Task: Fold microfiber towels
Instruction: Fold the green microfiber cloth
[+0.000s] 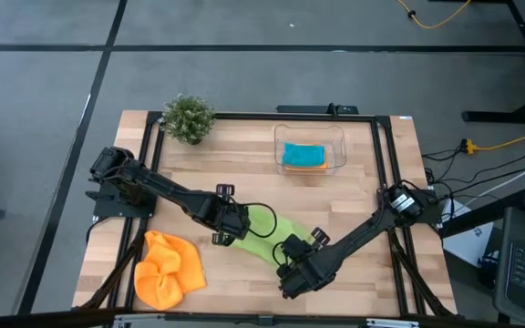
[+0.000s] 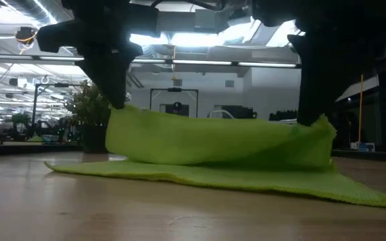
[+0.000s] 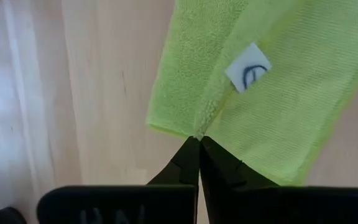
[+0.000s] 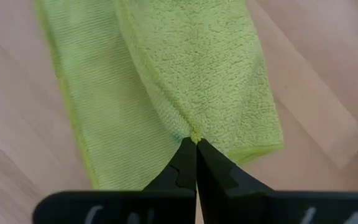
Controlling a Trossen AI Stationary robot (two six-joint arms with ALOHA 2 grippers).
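Green towel (image 1: 264,228) hangs stretched between the two claws, lower edge trailing on the table (image 1: 244,155); left claw (image 3: 199,140) and right claw (image 4: 195,140) each pinch a corner.

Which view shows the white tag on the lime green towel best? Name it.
The left wrist view: the white tag lies in plain sight on the lime green towel, just past the left hand shut on the towel's edge. The high, low and right wrist views show the towel, but no tag.
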